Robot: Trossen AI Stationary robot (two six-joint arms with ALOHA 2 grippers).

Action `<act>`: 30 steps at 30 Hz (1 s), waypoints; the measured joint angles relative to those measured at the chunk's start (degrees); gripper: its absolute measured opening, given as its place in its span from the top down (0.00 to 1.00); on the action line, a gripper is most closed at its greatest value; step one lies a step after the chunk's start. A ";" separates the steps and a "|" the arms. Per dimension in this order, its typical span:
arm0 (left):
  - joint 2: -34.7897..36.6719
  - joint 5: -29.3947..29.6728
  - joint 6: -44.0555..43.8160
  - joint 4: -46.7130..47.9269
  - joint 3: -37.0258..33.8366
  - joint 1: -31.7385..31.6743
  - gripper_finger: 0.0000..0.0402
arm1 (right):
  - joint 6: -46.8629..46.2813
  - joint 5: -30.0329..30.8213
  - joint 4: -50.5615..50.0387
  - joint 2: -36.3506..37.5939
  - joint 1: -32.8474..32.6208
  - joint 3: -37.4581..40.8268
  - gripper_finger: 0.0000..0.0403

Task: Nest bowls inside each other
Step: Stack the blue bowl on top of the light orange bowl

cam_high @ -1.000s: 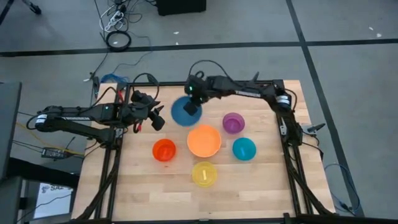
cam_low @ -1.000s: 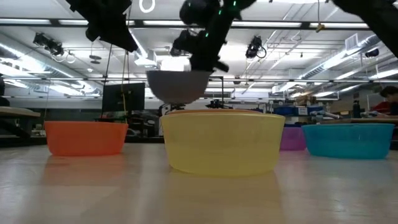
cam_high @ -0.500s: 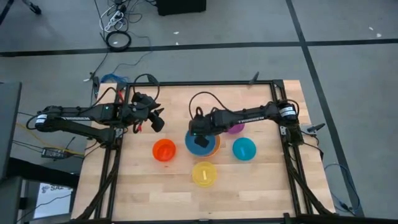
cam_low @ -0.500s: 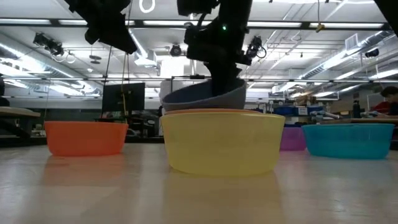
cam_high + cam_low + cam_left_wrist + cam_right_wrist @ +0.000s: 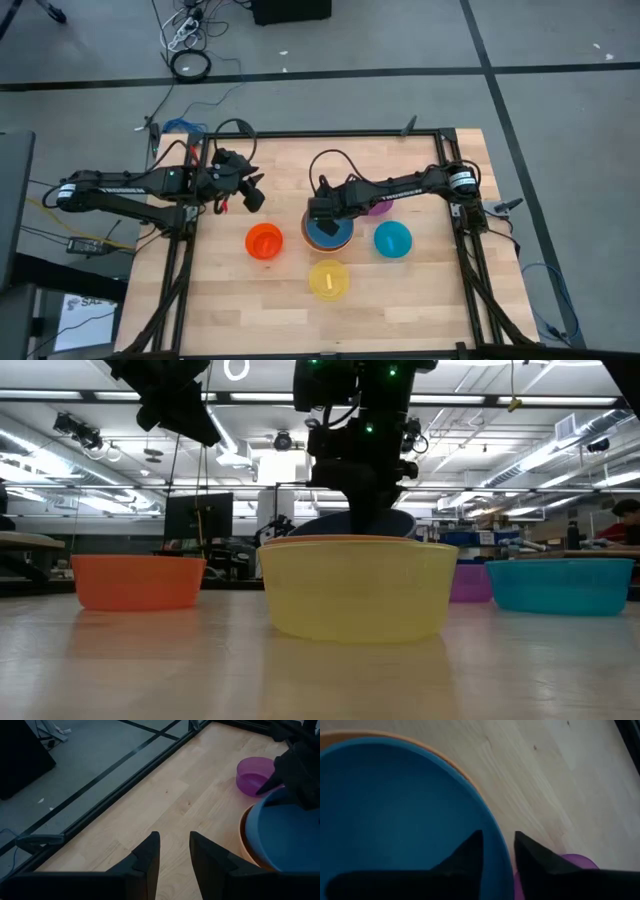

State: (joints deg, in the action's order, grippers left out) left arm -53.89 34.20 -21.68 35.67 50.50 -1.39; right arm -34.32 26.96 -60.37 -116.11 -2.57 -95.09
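Note:
The blue bowl [image 5: 333,236] sits inside the larger orange bowl [image 5: 243,837] at the table's middle, a little tilted in the low view [image 5: 388,522]. My right gripper [image 5: 322,214] reaches down over the blue bowl's far-right rim and stands open, its fingers [image 5: 498,845] on either side of that rim. My left gripper [image 5: 252,192] waits open [image 5: 174,852] above the table's far left, with nothing between its fingers. The red-orange bowl [image 5: 265,241], yellow bowl [image 5: 329,280], teal bowl [image 5: 392,240] and purple bowl [image 5: 255,775] stand on their bases around the stack. My right gripper has one finger [image 5: 470,857] inside the blue bowl and one outside its rim [image 5: 504,860], slanting down from the far side. A sliver of table shows between the outer finger and the rim. Whether the inner finger touches the wall, I cannot tell.
The right arm [image 5: 400,187] crosses over the purple bowl. A black frame [image 5: 330,133] edges the wooden table. Bare wood lies along the near edge [image 5: 400,320] and between the left gripper and the stack.
My right gripper has carried the blue bowl from above the table's far middle toward the near edge and down. The bowl, then hanging clear, now rests inside the orange bowl. The gripper has tipped more steeply downward.

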 joint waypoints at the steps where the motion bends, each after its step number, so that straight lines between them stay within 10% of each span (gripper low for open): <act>1: 0.00 0.00 -0.01 -0.01 0.00 0.00 0.71 | -0.05 0.00 0.08 0.00 0.00 0.00 0.70; 13: 0.00 0.00 -0.13 -0.05 -0.07 0.00 0.71 | -0.62 2.41 0.25 2.48 -0.04 0.00 0.41; 30: 0.00 0.02 -0.16 -0.05 -0.13 0.00 0.71 | -0.55 9.29 -0.52 7.23 0.63 -0.02 0.42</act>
State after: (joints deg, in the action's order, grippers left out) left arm -53.89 34.22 -21.85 35.62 50.37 -1.39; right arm -34.87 36.25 -60.88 -108.88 -1.93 -95.11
